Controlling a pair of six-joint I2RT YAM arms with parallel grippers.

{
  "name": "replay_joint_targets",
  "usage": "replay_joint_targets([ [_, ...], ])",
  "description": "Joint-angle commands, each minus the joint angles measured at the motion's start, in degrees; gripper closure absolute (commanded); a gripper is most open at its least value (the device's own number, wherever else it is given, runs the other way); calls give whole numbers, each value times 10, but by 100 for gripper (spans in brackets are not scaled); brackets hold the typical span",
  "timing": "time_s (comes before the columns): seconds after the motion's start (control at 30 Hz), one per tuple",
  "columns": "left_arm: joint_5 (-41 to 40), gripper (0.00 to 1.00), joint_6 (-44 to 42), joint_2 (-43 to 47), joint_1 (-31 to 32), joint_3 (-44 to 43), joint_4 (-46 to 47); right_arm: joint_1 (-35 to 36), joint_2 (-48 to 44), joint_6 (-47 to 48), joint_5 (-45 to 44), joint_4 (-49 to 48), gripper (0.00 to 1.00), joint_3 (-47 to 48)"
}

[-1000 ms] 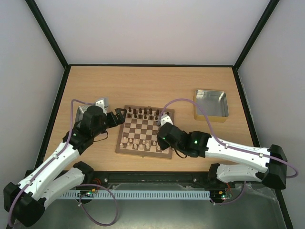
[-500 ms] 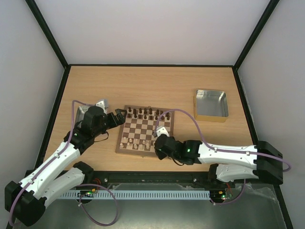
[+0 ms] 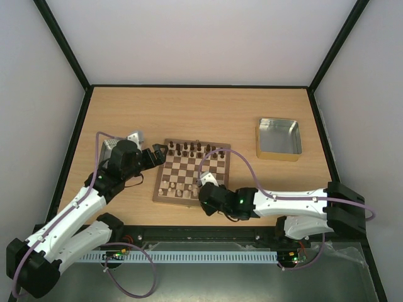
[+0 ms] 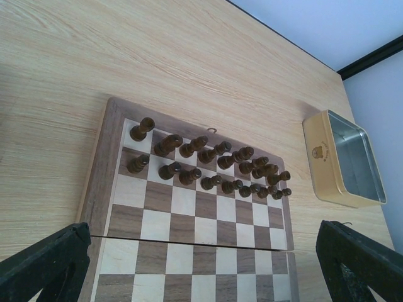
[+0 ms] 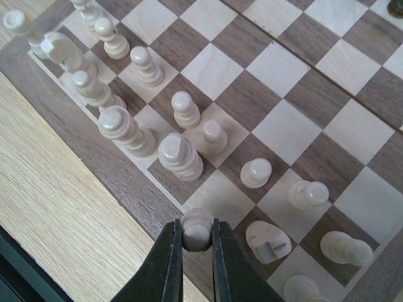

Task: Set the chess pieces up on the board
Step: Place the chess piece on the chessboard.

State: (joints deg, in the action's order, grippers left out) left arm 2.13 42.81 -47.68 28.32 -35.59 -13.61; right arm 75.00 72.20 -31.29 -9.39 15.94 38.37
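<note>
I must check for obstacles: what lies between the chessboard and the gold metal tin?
Nothing: the left wrist view shows only bare wooden table between the chessboard and the tin.

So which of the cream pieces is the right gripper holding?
The round-topped piece on the board's back row by the border. It alone is pinched between the right gripper's fingers; the rest stand free.
</note>
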Motion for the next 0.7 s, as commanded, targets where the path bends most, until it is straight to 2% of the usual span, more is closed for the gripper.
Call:
replay_joint_targets([
  [0.0, 5, 1, -9, -2, -4, 1, 5, 11, 17, -14, -19, -10, 98, -8],
  [0.67, 7, 1, -12, -6, -4, 2, 4, 13, 59, -3, -50, -33, 88, -6],
])
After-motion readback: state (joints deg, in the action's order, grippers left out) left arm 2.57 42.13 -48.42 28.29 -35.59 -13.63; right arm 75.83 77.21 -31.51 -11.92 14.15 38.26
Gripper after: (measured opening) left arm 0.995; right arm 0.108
